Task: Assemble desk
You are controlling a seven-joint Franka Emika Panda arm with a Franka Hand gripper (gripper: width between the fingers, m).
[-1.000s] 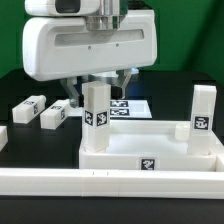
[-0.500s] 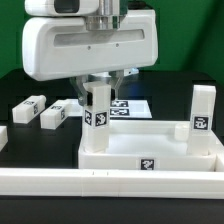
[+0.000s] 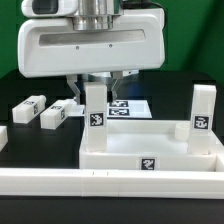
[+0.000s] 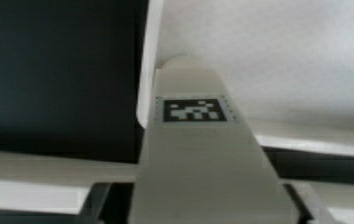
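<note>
UPRIGHT: My pincer pinches the upper end of a white leg. The leg stands with its long axis vertical at the exterior view's left end of the rimmed top. The rim hides the leg's foot, and the wrist view crops my fingertips. The leg is square-sided and carries a black-and-white tag.
</note>
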